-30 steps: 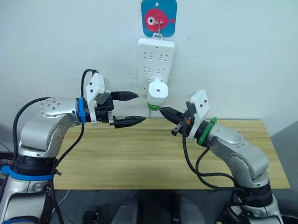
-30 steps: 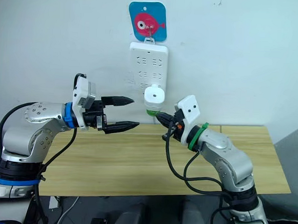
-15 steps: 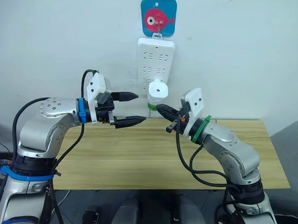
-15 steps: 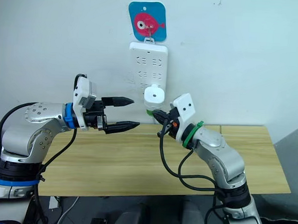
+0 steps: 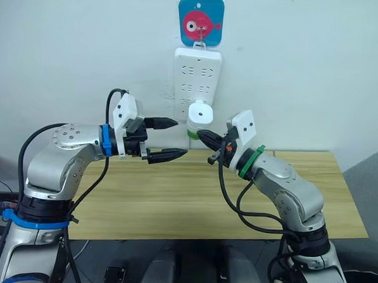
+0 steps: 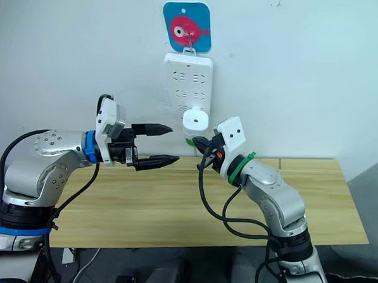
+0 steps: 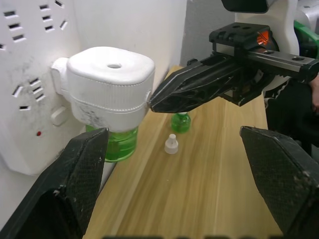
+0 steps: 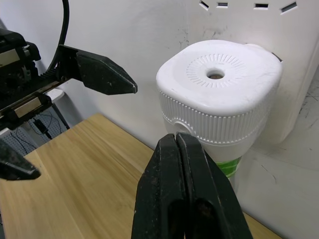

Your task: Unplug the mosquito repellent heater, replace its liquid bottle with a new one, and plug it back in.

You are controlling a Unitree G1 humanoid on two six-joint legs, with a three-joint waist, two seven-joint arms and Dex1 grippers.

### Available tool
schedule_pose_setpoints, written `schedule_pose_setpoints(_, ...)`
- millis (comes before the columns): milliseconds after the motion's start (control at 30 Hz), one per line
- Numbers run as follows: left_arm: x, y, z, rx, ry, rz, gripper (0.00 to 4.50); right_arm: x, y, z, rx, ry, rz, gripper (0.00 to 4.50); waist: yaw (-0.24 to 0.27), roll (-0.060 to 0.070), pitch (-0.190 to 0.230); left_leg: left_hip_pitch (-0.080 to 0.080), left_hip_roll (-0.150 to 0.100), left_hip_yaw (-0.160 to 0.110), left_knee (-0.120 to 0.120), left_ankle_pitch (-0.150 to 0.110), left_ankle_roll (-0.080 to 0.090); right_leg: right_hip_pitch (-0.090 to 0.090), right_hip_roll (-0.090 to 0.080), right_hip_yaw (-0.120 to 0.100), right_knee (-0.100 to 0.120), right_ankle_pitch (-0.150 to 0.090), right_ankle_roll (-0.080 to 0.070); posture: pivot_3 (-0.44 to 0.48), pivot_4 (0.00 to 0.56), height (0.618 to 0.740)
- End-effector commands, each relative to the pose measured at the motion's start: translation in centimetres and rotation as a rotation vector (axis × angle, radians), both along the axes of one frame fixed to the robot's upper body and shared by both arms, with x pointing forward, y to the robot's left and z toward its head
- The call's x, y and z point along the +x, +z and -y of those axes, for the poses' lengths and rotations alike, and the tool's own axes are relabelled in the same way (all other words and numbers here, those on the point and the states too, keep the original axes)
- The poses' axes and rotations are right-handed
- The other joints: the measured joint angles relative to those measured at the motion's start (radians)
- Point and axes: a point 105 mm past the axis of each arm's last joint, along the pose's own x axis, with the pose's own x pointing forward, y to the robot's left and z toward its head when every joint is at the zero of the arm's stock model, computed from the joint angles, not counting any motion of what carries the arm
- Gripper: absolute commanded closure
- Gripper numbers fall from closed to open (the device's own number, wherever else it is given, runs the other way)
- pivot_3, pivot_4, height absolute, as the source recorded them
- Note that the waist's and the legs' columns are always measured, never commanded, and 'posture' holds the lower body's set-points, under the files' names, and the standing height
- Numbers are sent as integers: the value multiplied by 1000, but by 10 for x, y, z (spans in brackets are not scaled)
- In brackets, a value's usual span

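Observation:
The white mosquito repellent heater (image 5: pixel 200 113) is plugged into the lower part of the wall power strip (image 5: pixel 197 71), with a green liquid bottle (image 7: pixel 117 144) screwed in beneath it. My right gripper (image 5: pixel 200 134) is shut, its tip touching or nearly touching the heater's lower right side; the shut fingers (image 8: pixel 183 164) sit just below the ribbed band. To the heater's left, my left gripper (image 5: pixel 171 139) is open and apart from it. On the table near the wall stands a second small green bottle (image 7: pixel 180 122), beside a loose white cap (image 7: pixel 171 144).
The power strip hangs from a blue hook plate with a red fish (image 5: pixel 200 21) on the white wall. A wooden table (image 5: pixel 173 198) runs below both arms, its far edge against the wall.
My right gripper has moved slightly left, staying at the heater's lower right. The left gripper has edged a little to the right and stays open.

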Motion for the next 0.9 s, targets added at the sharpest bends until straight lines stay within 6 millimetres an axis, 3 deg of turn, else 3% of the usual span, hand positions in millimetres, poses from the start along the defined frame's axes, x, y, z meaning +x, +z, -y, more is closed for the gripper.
schedule_pose_setpoints(33,-3,10,2,-12,-21,44,0,10,24,14,83,-92,51,4469,0,0,0,0,0,0,0,0,0,0,0,0,0,0,0,30,206,740)
schedule_pose_setpoints(333,-4,7,2,-11,-25,37,0,4,24,19,124,-88,15,4469,1,0,0,1,0,-1,0,2,-3,0,0,0,2,0,0,27,199,740)
schedule_pose_setpoints(533,-1,6,-4,2,-5,44,0,-32,16,5,10,156,27,4469,0,0,0,0,0,-1,0,2,-3,0,0,0,1,0,0,30,191,740)
schedule_pose_setpoints(767,2,2,-25,-3,97,31,0,-44,25,43,-55,189,35,4469,1,0,0,0,1,-1,-1,1,-2,0,0,0,0,0,0,32,181,740)
schedule_pose_setpoints(900,2,8,-43,41,180,25,0,-43,44,75,-94,170,70,3570,3,0,0,0,1,-1,-1,1,-2,0,0,0,0,0,0,37,173,740)
